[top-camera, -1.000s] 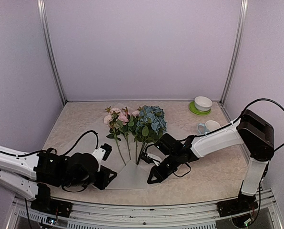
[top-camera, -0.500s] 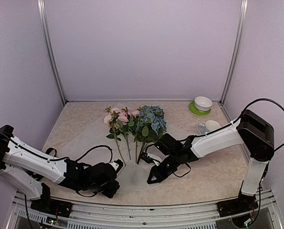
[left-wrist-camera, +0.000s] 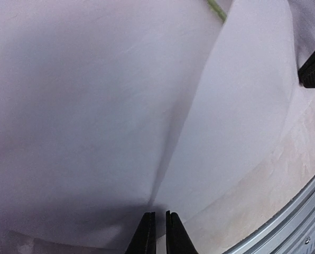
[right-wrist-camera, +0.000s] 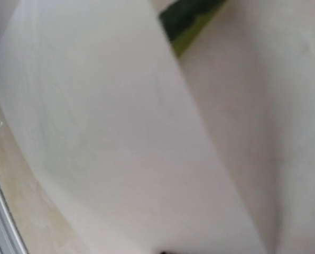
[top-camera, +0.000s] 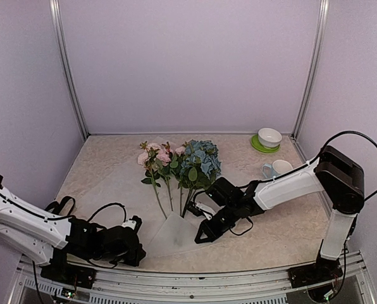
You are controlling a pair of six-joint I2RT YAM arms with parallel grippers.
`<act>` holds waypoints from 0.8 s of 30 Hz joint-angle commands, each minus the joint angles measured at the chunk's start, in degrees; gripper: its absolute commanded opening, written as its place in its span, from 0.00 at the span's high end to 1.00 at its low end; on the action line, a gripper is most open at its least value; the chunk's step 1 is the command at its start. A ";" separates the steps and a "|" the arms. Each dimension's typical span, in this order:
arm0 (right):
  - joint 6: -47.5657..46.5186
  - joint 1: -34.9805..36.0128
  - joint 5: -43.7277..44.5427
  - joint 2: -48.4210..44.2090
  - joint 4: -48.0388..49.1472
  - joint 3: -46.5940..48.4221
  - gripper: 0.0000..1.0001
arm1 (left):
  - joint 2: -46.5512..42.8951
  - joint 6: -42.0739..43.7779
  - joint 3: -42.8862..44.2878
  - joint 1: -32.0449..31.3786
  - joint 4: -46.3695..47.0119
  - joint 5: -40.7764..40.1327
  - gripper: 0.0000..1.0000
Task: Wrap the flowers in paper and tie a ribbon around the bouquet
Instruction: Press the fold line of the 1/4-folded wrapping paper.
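Flowers [top-camera: 179,166] lie mid-frame on frosted paper [top-camera: 173,235]; left end effector [left-wrist-camera: 158,216], fingers nearly together, pinches its lower-left edge; right end effector [top-camera: 204,236] sits closed at its right edge. A hard pull could tear the paper or roll the flowers off.

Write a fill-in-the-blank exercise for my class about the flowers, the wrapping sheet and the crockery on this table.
The flowers lie with their stems on a sheet of frosted white ___.
The white bowl sits on a ___ saucer.
The mug stands to the ___ of the flowers.
The largest flower head is ___ in colour.
Missing words: paper; green; right; blue.
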 commanded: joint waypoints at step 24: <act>4.57 0.48 5.35 0.71 -4.56 -2.00 1.00 | 17.96 17.68 17.45 2.94 -0.71 1.94 0.91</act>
